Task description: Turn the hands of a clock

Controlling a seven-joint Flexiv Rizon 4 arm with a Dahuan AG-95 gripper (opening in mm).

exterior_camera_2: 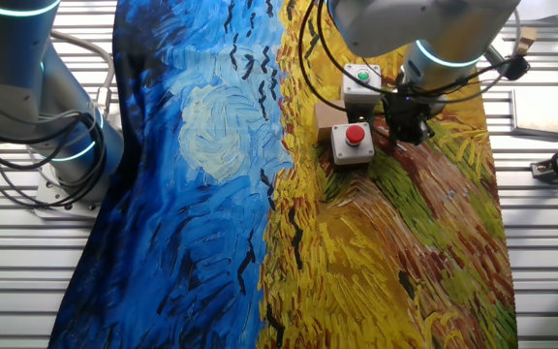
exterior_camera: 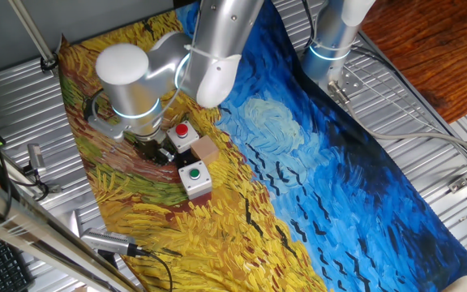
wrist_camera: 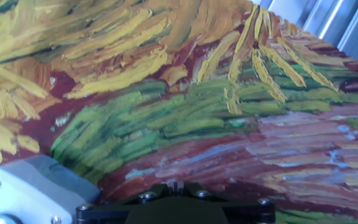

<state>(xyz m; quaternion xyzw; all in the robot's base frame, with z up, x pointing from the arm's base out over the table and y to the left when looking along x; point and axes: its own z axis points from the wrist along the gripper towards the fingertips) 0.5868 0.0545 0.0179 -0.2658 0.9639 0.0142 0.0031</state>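
Observation:
No clock and no black C-clamp show in any view. My gripper [exterior_camera: 159, 152] hangs low over the yellow part of the painted cloth, right beside a grey box with a red button [exterior_camera: 185, 135]. In the other fixed view the gripper [exterior_camera_2: 407, 131] stands just right of that box [exterior_camera_2: 353, 142]. In the hand view the fingertips [wrist_camera: 176, 185] meet with only a hairline slot and hold nothing. A corner of the green-button box [wrist_camera: 30, 190] lies at the lower left.
A grey box with a green button [exterior_camera: 194, 178] and a small wooden block [exterior_camera: 207, 149] sit beside the red-button box. A second arm's base [exterior_camera: 331, 40] stands at the cloth's far edge. A metal tool [exterior_camera: 108, 242] lies off the cloth.

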